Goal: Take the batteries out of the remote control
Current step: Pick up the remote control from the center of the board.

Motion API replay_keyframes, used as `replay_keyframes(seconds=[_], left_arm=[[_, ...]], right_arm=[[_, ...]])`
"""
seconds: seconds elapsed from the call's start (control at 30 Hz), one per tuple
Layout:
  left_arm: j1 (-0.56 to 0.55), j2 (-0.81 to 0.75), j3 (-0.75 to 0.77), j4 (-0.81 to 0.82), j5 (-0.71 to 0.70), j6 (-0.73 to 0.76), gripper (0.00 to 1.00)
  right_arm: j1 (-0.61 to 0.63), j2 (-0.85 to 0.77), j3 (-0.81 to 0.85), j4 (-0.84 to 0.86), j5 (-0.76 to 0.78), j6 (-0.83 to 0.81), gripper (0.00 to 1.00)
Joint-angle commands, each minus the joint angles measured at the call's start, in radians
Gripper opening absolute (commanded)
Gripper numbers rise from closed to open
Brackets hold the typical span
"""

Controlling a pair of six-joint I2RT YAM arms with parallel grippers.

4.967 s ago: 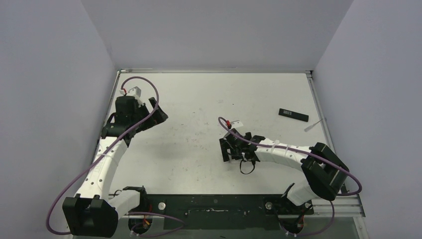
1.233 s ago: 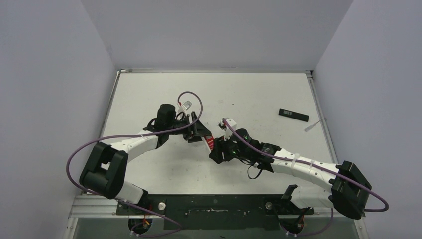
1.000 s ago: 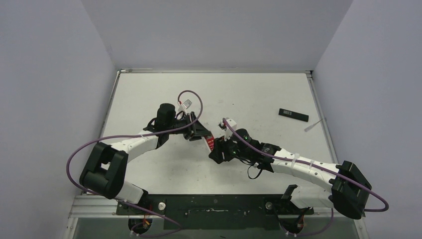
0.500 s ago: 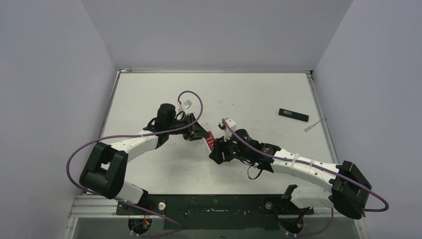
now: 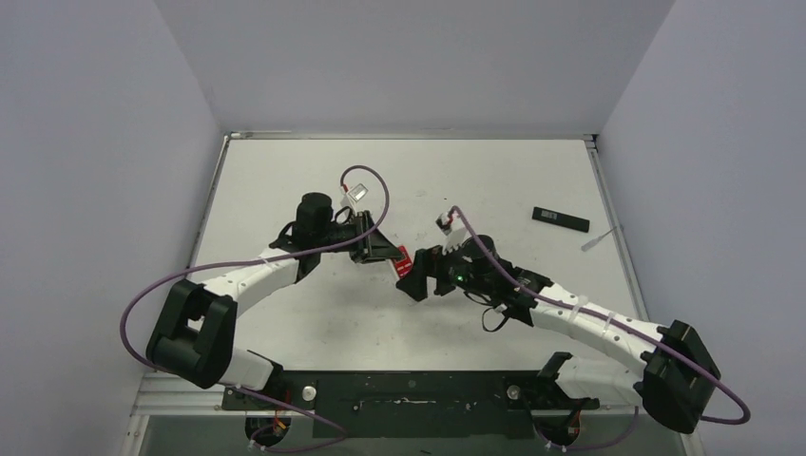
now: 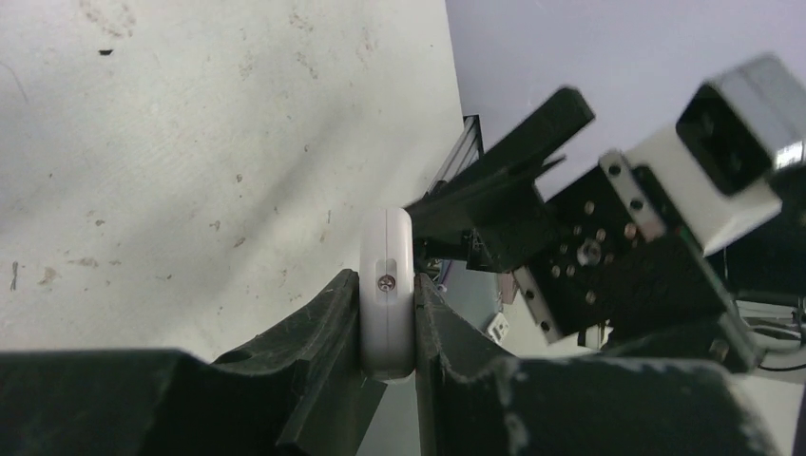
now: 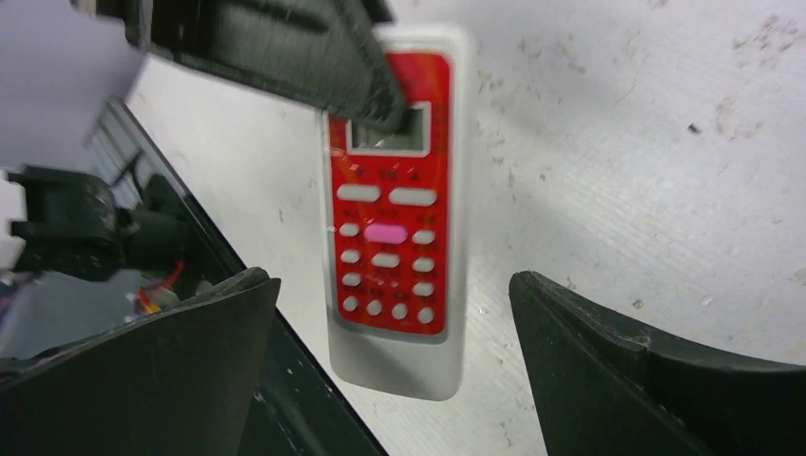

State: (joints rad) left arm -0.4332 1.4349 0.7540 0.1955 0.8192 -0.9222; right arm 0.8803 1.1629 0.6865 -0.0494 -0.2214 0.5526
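The remote control (image 5: 403, 261), white with a red button face, hangs over the middle of the table. My left gripper (image 5: 385, 252) is shut on its upper end. In the left wrist view the remote control (image 6: 386, 313) shows edge-on, pinched between both fingers of the left gripper (image 6: 386, 285). My right gripper (image 5: 419, 276) stands wide open just right of it. In the right wrist view the remote control (image 7: 394, 237) lies between the spread fingers of the right gripper (image 7: 388, 277) without touching them. The batteries are hidden.
A small black rectangular plate (image 5: 560, 218) lies at the table's back right, with a small white piece (image 5: 596, 240) just beyond it near the right edge. The black base rail (image 5: 409, 389) runs along the near edge. Grey walls surround the table.
My right gripper has opened wide, let go of the remote control and shifted slightly right. The left gripper has tightened on the remote control and still holds it.
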Motion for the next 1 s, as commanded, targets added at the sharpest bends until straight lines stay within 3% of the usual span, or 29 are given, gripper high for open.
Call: replay_keyframes(seconds=[0.0, 0.17, 0.37, 0.6, 0.83, 0.97], left_arm=[[0.002, -0.063, 0.059, 0.053, 0.072, 0.051, 0.0], [0.012, -0.11, 0.067, 0.057, 0.118, 0.092, 0.0], [0.025, -0.161, 0.065, 0.123, 0.151, 0.09, 0.0], [0.037, -0.191, 0.033, 0.278, 0.16, 0.005, 0.0], [0.039, -0.189, -0.012, 0.464, 0.16, -0.114, 0.0], [0.039, -0.183, -0.025, 0.512, 0.169, -0.143, 0.0]], right_arm=[[-0.177, -0.104, -0.071, 0.234, -0.227, 0.139, 0.99], [-0.376, -0.127, -0.187, 0.542, -0.565, 0.323, 0.97], [-0.397, -0.084, -0.258, 0.763, -0.754, 0.449, 0.9], [-0.372, -0.061, -0.269, 0.809, -0.784, 0.46, 0.79], [-0.313, -0.012, -0.259, 0.863, -0.778, 0.47, 0.5], [-0.296, 0.007, -0.26, 0.935, -0.764, 0.5, 0.39]])
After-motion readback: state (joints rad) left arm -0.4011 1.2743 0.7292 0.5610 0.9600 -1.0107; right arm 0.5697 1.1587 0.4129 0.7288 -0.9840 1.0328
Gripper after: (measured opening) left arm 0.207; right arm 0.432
